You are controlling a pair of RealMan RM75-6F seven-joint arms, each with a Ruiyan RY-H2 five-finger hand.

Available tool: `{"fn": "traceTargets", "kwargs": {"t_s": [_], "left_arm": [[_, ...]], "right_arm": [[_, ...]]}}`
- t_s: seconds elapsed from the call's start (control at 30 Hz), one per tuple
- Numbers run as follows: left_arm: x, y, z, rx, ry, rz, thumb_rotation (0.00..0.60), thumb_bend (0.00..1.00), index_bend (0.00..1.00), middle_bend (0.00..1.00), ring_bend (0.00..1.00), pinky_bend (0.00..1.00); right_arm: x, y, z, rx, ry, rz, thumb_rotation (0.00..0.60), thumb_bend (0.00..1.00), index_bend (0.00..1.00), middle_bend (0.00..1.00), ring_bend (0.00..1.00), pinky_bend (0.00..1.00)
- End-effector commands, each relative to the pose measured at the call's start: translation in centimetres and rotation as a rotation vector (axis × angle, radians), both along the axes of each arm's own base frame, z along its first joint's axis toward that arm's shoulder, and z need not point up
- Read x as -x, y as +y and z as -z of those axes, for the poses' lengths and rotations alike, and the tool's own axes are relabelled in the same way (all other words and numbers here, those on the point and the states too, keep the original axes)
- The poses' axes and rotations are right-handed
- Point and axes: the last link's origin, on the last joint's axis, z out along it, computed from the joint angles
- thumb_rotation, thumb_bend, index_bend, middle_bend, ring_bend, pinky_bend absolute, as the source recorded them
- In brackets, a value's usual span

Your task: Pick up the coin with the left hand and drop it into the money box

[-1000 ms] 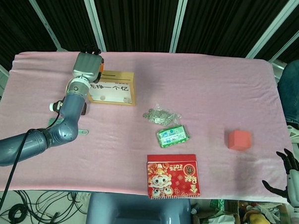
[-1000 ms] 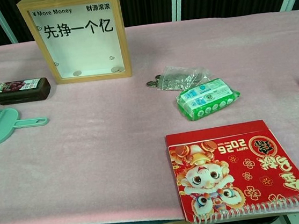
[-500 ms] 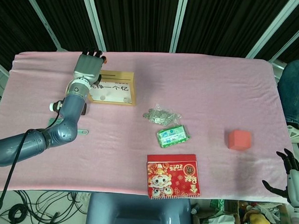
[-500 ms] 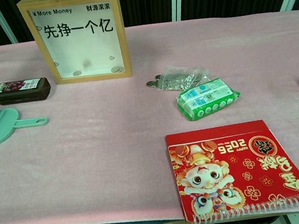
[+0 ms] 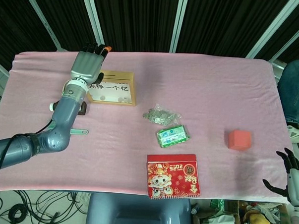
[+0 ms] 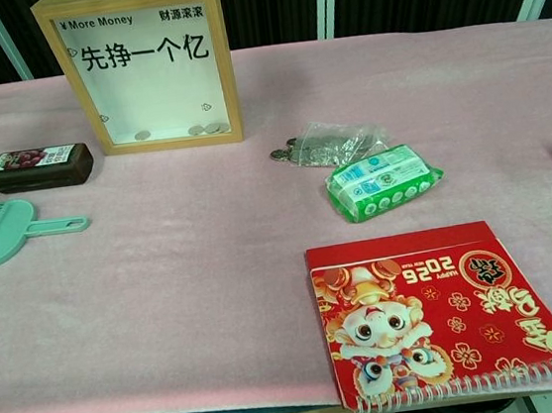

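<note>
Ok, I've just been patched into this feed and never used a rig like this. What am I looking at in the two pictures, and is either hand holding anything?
The head view looks down from the robot's head; the chest view looks across the table from lower down. The grey arm ends in the left hand, raised over the wooden money box, fingers spread and holding nothing. Four coins lie inside the box's window. The right hand waits open at the table's lower right edge. On the pink cloth lie a bag of coins, a green tissue pack, a red 2026 calendar, a red block, a dark bottle and a teal brush.
</note>
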Motion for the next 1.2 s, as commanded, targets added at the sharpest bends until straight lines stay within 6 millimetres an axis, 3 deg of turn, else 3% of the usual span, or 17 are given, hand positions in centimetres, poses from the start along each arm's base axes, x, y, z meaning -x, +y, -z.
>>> {"fn": "traceTargets", "kwargs": {"t_s": [0.03, 0.2, 0.3, 0.47, 0.63, 0.93, 1.2], "left_arm": [[1.9, -4.5, -3.6, -0.048, 0.009, 0.057, 0.6, 0.38, 0.07, 0.02, 0.0, 0.0], [5.8, -9.1, -5.4, -0.067, 0.047, 0.034, 0.6, 0.35, 0.02, 0.0, 0.0, 0.0], [9.5, -13.2, -6.1, -0.063, 0.035, -0.002, 0.6, 0.35, 0.01, 0.0, 0.0, 0.0], [14.4, -18.9, -5.9, -0.031, -0.018, -0.045, 0.6, 0.34, 0.0, 0.0, 0.0, 0.0], [18.3, -23.0, -5.2, -0.018, -0.066, -0.035, 0.6, 0.34, 0.0, 0.0, 0.0, 0.0], [22.6, -27.6, -4.0, -0.036, -0.169, 0.003, 0.6, 0.34, 0.0, 0.0, 0.0, 0.0], [24.6, -28.5, -4.3, -0.073, -0.198, -0.009, 0.6, 0.34, 0.0, 0.0, 0.0, 0.0]], "right_arm": [[0.0, 0.0, 0.0, 0.002, 0.008, -0.005, 0.6, 0.1, 0.18, 0.03, 0.11, 0.2], [-0.2, 0.0, -0.1, 0.005, 0.017, -0.016, 0.6, 0.1, 0.18, 0.03, 0.11, 0.2], [-0.3, -0.1, -0.3, 0.018, 0.044, -0.046, 0.6, 0.1, 0.14, 0.03, 0.11, 0.2], [-0.7, -0.4, -0.4, 0.029, 0.09, -0.102, 0.6, 0.1, 0.06, 0.02, 0.1, 0.2], [-1.2, -0.4, -0.5, 0.047, 0.131, -0.181, 0.6, 0.09, 0.06, 0.02, 0.1, 0.2], [-1.6, -0.2, -0.4, 0.08, 0.148, -0.235, 0.6, 0.09, 0.06, 0.02, 0.1, 0.2], [-1.5, -0.5, -0.2, 0.08, 0.139, -0.237, 0.6, 0.09, 0.06, 0.02, 0.1, 0.2]]}}
